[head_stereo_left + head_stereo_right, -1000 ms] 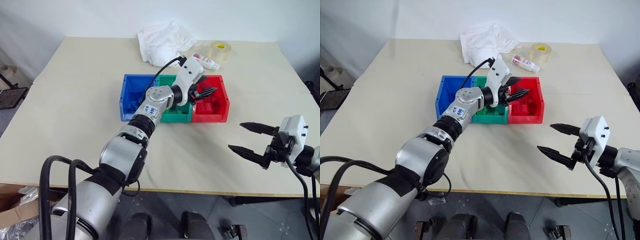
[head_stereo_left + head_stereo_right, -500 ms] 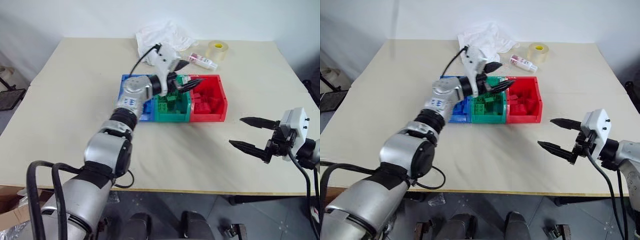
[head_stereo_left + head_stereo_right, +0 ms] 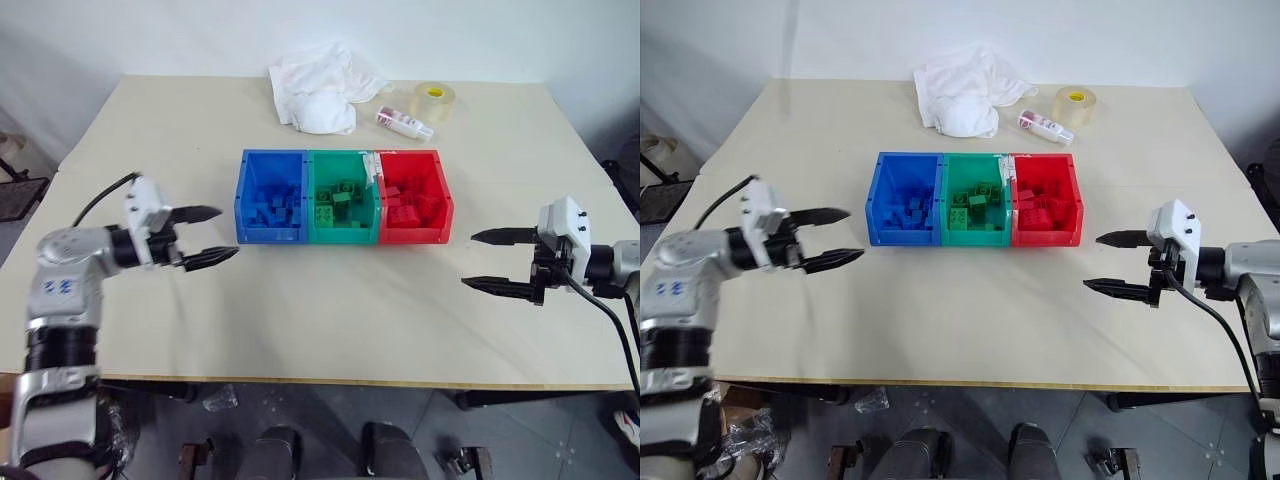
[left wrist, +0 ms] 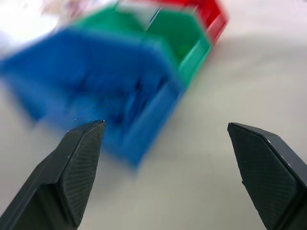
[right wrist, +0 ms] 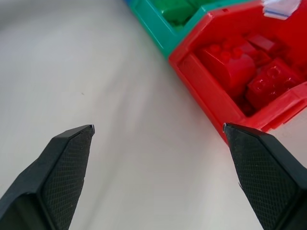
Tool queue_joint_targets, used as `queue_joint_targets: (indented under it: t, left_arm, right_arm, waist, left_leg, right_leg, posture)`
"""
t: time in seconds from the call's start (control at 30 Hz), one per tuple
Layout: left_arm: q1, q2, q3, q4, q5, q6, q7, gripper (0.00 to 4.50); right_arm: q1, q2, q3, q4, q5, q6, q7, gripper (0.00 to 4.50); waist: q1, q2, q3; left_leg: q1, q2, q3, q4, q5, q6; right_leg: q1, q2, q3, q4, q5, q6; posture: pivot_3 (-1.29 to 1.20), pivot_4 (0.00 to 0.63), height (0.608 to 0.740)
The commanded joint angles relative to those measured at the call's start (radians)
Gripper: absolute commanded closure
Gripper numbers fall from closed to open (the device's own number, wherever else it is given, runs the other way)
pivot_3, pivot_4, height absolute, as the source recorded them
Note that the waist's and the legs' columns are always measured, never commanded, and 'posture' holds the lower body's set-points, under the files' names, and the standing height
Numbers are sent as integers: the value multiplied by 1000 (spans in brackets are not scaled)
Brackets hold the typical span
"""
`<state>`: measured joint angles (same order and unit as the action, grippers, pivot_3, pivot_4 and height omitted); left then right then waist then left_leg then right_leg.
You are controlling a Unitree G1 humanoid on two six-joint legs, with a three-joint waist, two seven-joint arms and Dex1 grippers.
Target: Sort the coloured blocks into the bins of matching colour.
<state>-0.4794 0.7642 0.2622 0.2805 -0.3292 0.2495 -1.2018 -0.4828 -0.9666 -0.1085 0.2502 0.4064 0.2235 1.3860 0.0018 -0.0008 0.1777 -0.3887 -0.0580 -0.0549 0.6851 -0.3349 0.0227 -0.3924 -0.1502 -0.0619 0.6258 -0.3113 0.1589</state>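
Since a second ago, left gripper [image 3: 205, 236] pulled away from over the red bin [image 3: 413, 197] and green bin [image 3: 343, 197], now out to the left of the row, above bare table [image 3: 330, 300], jaws wide apart, nothing held. Right gripper [image 3: 492, 260] about where it was, off to the right of the row, likewise spread wide and empty. Three joined bins mid-table: blue bin [image 3: 271, 195] on the left, green in the middle, red on the right, each holding studded coloured blocks [image 3: 340, 197] of its own colour. Blue bin nearest the left gripper, red nearest the right, both well apart from the fingertips. Behind the bins, white cloth [image 3: 318, 86], small bottle [image 3: 404, 123], tape roll [image 3: 434, 99].
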Motion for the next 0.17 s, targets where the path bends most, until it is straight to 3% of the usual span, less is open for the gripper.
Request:
queue_joint_targets:
  t: [0.03, 0.17]
  left_arm:
    - [37, 35, 44, -41, -47, 17, 1, 146]
    - [53, 38, 43, -66, -74, 20, 9, 146]
  right_arm:
    - [-48, 2, 11, 66, -20, -43, 42, 0]
    - [-84, 13, 22, 120, -36, -69, 62, 0]
  waist:
    - [2, 0, 0]
    - [2, 0, 0]
  left_leg:
    - [0, 0, 0, 0, 0, 0]
    - [0, 0, 0, 0, 0, 0]
  right_leg:
    - [0, 0, 0, 0, 0, 0]
    - [0, 0, 0, 0, 0, 0]
  posture:
    - [0, 150, 740]
    - [0, 150, 740]
